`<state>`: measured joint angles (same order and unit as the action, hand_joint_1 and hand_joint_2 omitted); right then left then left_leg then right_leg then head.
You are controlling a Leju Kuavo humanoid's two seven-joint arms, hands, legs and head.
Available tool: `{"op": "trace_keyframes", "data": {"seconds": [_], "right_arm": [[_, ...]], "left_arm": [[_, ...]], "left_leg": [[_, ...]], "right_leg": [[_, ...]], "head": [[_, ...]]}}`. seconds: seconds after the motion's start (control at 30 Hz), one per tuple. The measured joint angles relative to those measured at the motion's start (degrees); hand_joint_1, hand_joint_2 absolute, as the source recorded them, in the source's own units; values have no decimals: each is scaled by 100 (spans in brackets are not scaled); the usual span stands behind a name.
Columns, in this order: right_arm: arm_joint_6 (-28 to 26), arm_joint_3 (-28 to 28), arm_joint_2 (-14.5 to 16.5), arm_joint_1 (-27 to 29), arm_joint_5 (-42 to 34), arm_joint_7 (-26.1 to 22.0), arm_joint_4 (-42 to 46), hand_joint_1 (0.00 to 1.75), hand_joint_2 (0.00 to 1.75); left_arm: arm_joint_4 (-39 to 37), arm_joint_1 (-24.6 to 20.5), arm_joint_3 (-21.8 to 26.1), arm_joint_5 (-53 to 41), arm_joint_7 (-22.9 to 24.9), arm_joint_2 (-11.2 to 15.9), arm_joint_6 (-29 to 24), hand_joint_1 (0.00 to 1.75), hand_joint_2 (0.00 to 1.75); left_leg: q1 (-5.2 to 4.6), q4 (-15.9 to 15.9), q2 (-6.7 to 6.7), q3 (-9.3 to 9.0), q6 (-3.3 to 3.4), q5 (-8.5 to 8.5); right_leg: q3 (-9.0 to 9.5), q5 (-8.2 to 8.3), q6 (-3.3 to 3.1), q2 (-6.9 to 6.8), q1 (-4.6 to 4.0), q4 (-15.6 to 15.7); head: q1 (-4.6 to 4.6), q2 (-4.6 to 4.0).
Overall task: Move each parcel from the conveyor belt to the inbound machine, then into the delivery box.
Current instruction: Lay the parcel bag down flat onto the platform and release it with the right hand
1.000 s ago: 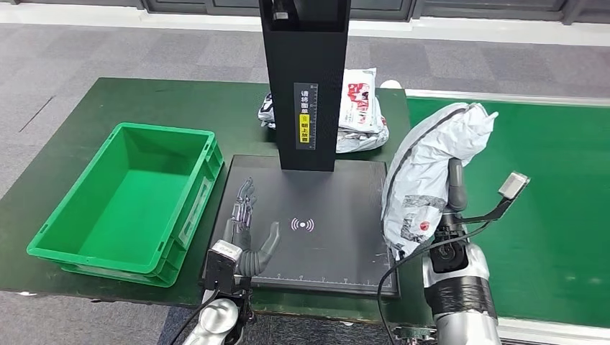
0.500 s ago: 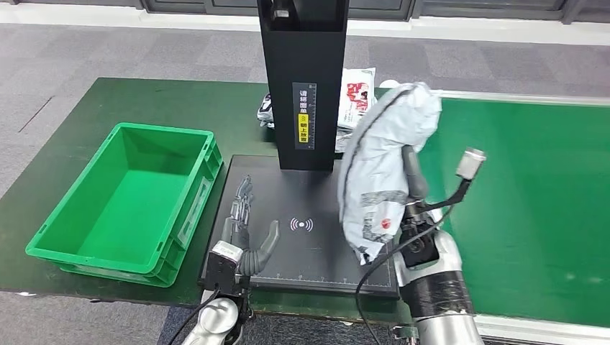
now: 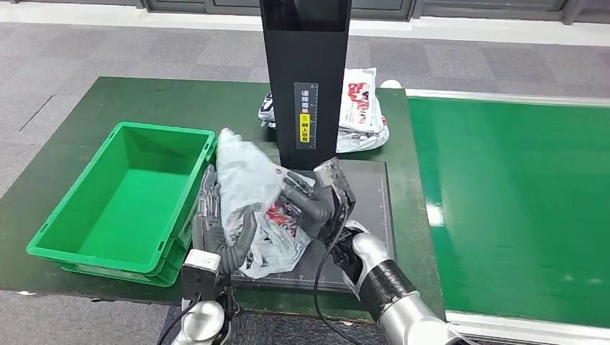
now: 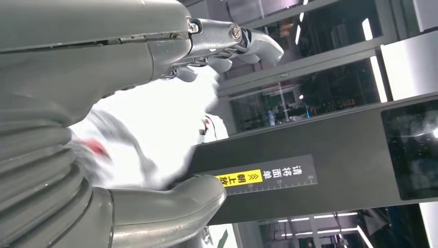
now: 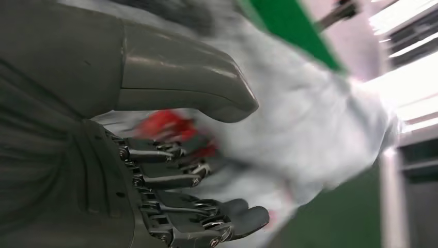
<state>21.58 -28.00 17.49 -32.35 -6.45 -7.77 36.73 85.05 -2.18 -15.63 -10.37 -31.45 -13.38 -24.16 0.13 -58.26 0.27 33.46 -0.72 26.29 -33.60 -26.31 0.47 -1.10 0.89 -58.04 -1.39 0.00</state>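
Note:
A crumpled white-grey parcel (image 3: 248, 180) with red print hangs over the left part of the black inbound machine's platform (image 3: 363, 208), close to the green delivery box (image 3: 122, 194). My right hand (image 3: 313, 205) releases it from the right side; in the right wrist view the thumb and fingers (image 5: 196, 178) are open against the blurred parcel (image 5: 310, 119). My left hand (image 3: 219, 233) stands upright at the platform's left edge, and the parcel (image 4: 155, 119) lies against its palm between the spread thumb and straight fingers (image 4: 248, 44). The box holds nothing.
The machine's black tower (image 3: 306, 86) rises just behind the parcel. Several more parcels (image 3: 363, 108) lie behind the tower on the dark green table. The bright green conveyor belt (image 3: 503, 201) runs along the right.
My right arm swung the parcel left from the belt side, across the platform, to my left hand. The left hand shifted slightly left and now touches the parcel.

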Motion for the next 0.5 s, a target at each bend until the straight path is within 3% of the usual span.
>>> {"op": "trace_keyframes", "data": {"seconds": [0.3,0.43,0.5], "right_arm": [[-849,-264,-49,-131,91,496,-911,0,175],[-1233,-263,-193,-257,16,446,-1082,0,175],[-1348,-255,-271,-291,-59,188,-1097,0,175]], "left_arm": [[78,-6,0,-1,87,33,5,0,175],[48,-26,-1,-1,89,60,5,0,175],[31,-29,-2,0,89,77,-10,0,175]], "left_leg": [[0,-1,8,-10,-1,0],[0,-1,14,-23,0,1],[0,-1,14,-23,1,-1]], "right_leg": [[0,1,0,9,0,2],[10,1,0,13,0,3],[12,2,2,12,0,3]], "head": [[-2,0],[-1,0],[-1,0]]}}
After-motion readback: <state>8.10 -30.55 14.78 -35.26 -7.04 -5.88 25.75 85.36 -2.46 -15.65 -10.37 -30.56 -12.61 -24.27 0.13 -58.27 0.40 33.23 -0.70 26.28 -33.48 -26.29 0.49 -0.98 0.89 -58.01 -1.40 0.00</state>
